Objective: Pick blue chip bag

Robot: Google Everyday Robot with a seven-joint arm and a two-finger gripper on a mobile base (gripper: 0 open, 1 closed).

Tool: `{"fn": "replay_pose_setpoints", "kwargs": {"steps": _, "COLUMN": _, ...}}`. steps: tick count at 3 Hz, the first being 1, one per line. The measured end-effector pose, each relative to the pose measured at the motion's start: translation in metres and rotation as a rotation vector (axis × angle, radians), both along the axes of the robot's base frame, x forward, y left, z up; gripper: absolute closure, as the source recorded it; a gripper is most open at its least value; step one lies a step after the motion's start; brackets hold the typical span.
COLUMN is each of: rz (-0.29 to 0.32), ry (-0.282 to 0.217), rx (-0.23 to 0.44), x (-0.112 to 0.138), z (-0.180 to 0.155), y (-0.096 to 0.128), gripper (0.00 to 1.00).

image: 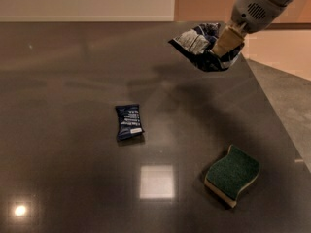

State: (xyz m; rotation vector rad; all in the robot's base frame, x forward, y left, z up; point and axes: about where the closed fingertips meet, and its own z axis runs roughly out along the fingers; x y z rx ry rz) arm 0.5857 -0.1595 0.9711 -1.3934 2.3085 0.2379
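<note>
The blue chip bag (198, 45), crumpled dark-blue foil with silver-white patches, hangs in the air above the dark table at the upper right. My gripper (226, 41) is shut on its right side, with a tan finger (227, 39) pressed across the bag. The arm comes in from the top right corner. The bag's shadow falls on the table below it.
A small flat dark-blue packet with white text (129, 122) lies on the dark table (63, 81) left of centre. A green sponge (232, 174) lies at the lower right. The table's right edge (279, 120) runs diagonally, with floor beyond.
</note>
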Motion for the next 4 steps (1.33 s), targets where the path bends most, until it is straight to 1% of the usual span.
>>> {"fn": "replay_pose_setpoints", "kwargs": {"steps": 2, "rz": 0.063, "ry": -0.084, "rx": 0.019, "x": -0.015, "z": 0.047, "y": 0.012, "gripper": 1.0}}
{"fn": "replay_pose_setpoints", "kwargs": {"steps": 3, "rz": 0.087, "ry": -0.122, "rx": 0.025, "x": -0.02, "z": 0.061, "y": 0.017, "gripper": 1.0}}
{"fn": "replay_pose_setpoints", "kwargs": {"steps": 4, "rz": 0.088, "ry": -0.124, "rx": 0.026, "x": -0.02, "z": 0.061, "y": 0.018, "gripper": 1.0}}
